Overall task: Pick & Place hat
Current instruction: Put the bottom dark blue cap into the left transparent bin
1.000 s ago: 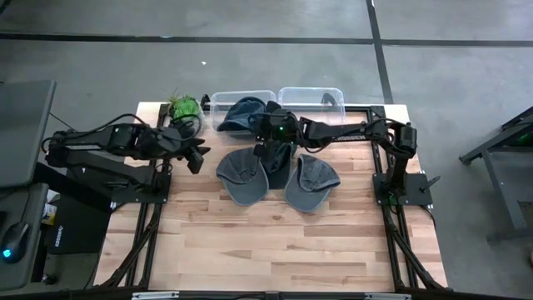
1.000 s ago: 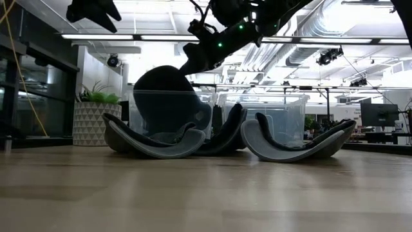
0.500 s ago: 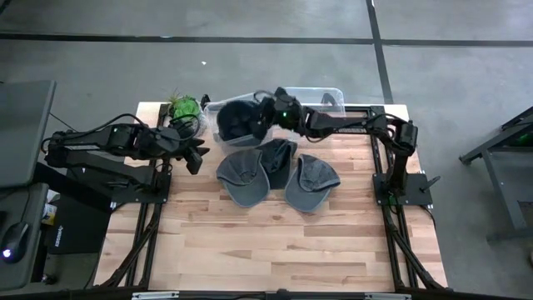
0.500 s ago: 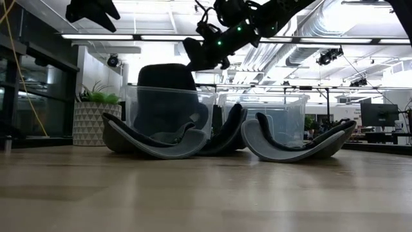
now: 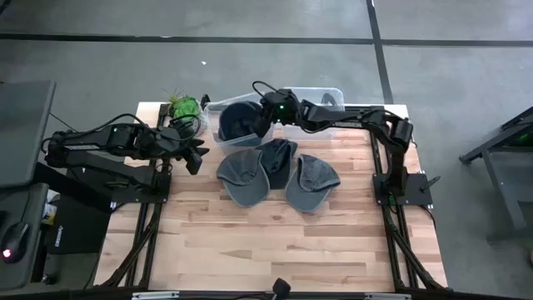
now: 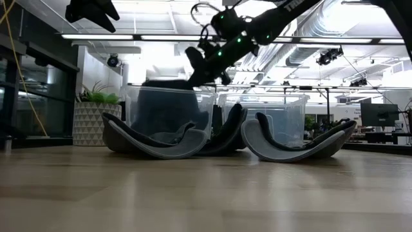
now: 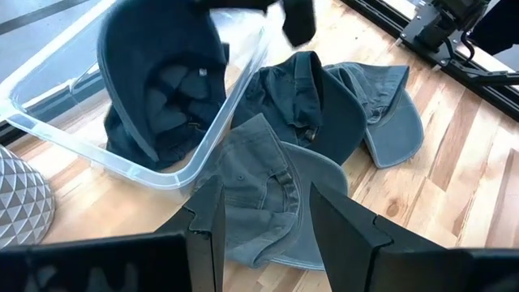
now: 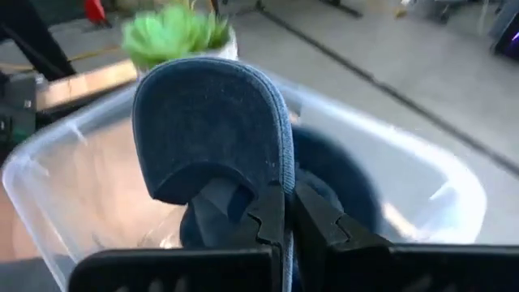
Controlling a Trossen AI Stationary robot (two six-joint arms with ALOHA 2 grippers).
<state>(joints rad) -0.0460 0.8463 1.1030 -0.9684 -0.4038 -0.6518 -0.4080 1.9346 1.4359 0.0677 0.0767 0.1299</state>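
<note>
So from the high view, the right gripper (image 5: 268, 110) is reached out over the left clear bin (image 5: 215, 111) at the far edge of the table (image 5: 275, 242), with a dark blue hat (image 5: 240, 122) sitting in that bin. A second clear bin (image 5: 331, 95) sits just beside it under the right arm. Three more hats lie on the wood in front of the bins: a grey hat (image 5: 241, 175) on the left, a dark hat (image 5: 277, 158) in the middle and another grey one (image 5: 311, 181) on the right, all bunched up and touching. The left gripper (image 5: 196, 155) hangs near the left edge of the table, close to a potted plant (image 5: 182, 107).

Low view: the right gripper (image 6: 196, 61) is up above the left clear bin (image 6: 168, 111), right at the top of the dark blue hat (image 6: 161, 106) that fills the bin. The left gripper (image 6: 93, 11) is high in the corner.

Left wrist view: its fingers (image 7: 207, 231) stand apart with nothing between them, looking down on the grey hat (image 7: 268, 203), the dark hat (image 7: 312, 101) and the dark blue hat (image 7: 158, 81) in the bin.

Right wrist view: the fingers (image 8: 272, 215) are pinched together on the brim of the dark blue hat (image 8: 215, 122), which hangs over the inside of the bin (image 8: 65, 191). The plant (image 8: 172, 32) shows just behind.
</note>
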